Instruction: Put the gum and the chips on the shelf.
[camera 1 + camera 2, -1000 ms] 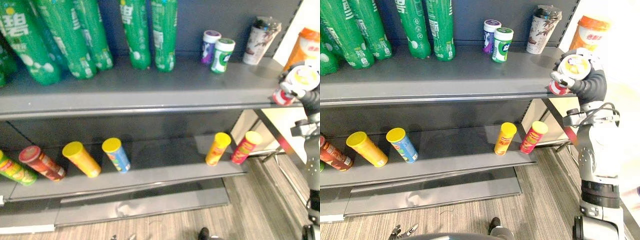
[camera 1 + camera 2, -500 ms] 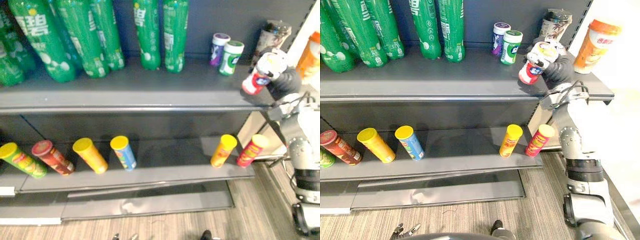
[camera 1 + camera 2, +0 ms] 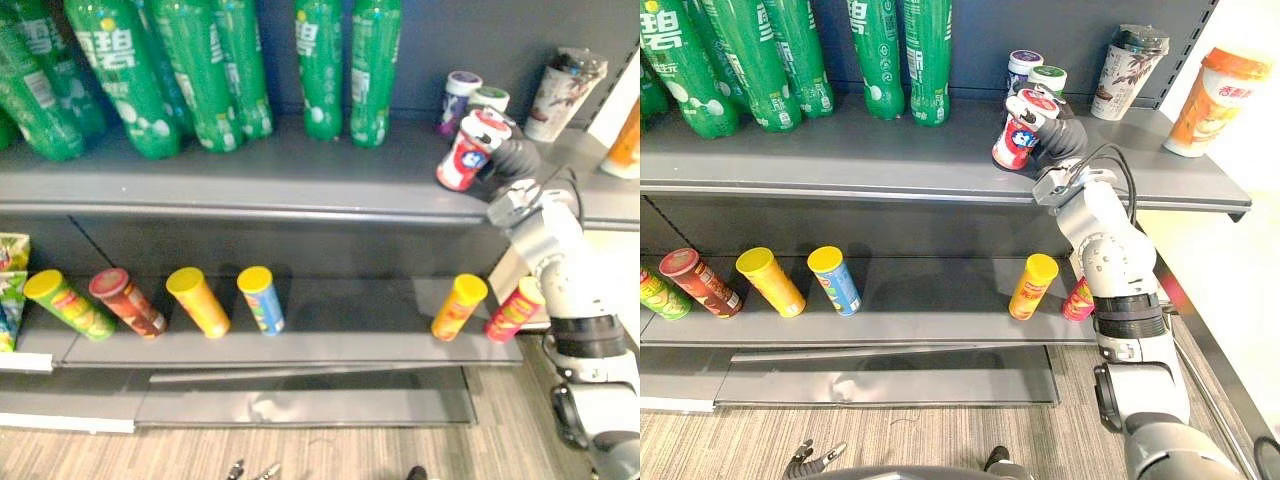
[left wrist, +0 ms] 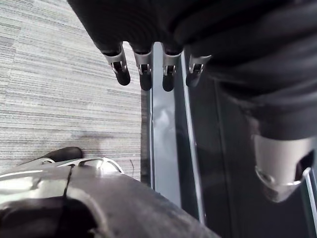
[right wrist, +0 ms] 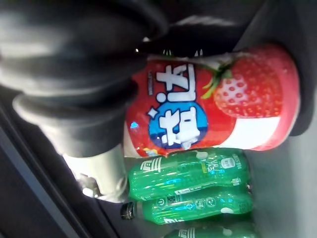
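A red gum jar (image 3: 465, 152) with a strawberry label (image 5: 213, 109) is tilted just above the grey upper shelf (image 3: 300, 180). My right hand (image 3: 512, 158) is shut on it, fingers curled round its far side. It hangs just in front of a purple-lidded gum jar (image 3: 460, 95) and a green gum jar (image 3: 1047, 78) that stand at the back. Chips cans stand on the lower shelf: a yellow can (image 3: 458, 306) and a red can (image 3: 515, 308) below my right arm, several more (image 3: 198, 300) to the left. My left hand (image 4: 145, 74) hangs open over the floor.
Green bottles (image 3: 230, 60) stand in a row along the upper shelf's left and middle. A paper cup (image 3: 565, 80) and an orange cup (image 3: 1215, 88) stand at its right end. Snack bags (image 3: 10, 290) show at the lower shelf's far left.
The view has shifted. My right hand has carried the red gum jar leftward from the shelf's right end to in front of the two standing gum jars.
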